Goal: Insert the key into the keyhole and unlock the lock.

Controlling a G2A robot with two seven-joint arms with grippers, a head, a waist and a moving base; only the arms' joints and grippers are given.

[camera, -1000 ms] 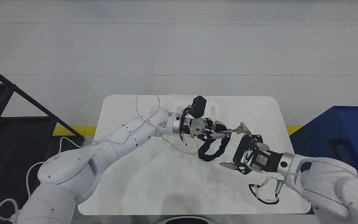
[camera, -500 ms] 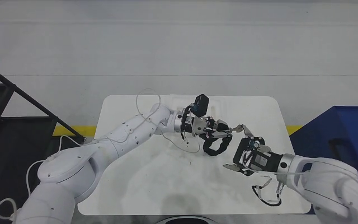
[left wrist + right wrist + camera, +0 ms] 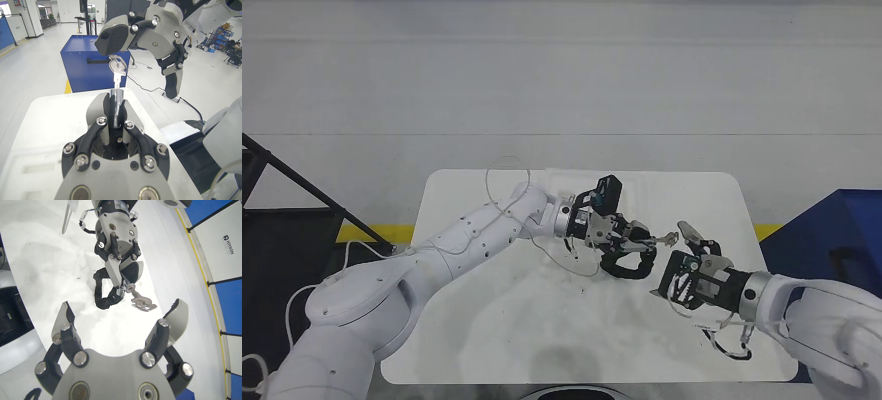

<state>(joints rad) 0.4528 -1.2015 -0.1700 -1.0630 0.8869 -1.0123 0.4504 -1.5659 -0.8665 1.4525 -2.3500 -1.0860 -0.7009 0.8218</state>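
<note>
So the left gripper (image 3: 115, 106) is clamped tight on the shiny chrome cylinder of the lock (image 3: 118, 102). The lock's black sleeved cable loop (image 3: 100, 294) droops below it toward the white table (image 3: 472, 330). The flat silver metal key (image 3: 117, 66) sits blade-first in the keyhole at the cylinder's end, with its head sticking out free.

The right gripper (image 3: 122, 308) is spread wide and holding nothing. The key head is out ahead of it, roughly in line with the gap between its fingers. In the left wrist view one textured black pad (image 3: 113, 39) is right at the tip of the key head, and I can't tell if it's actually touching. The other finger is well off to the side.

All of this is over the middle-right part of the table, away from the rims. There's plenty of bare tabletop on the left arm's side and toward the front edge. A blue metal cabinet (image 3: 94, 62) stands on the floor past the table's right end.
</note>
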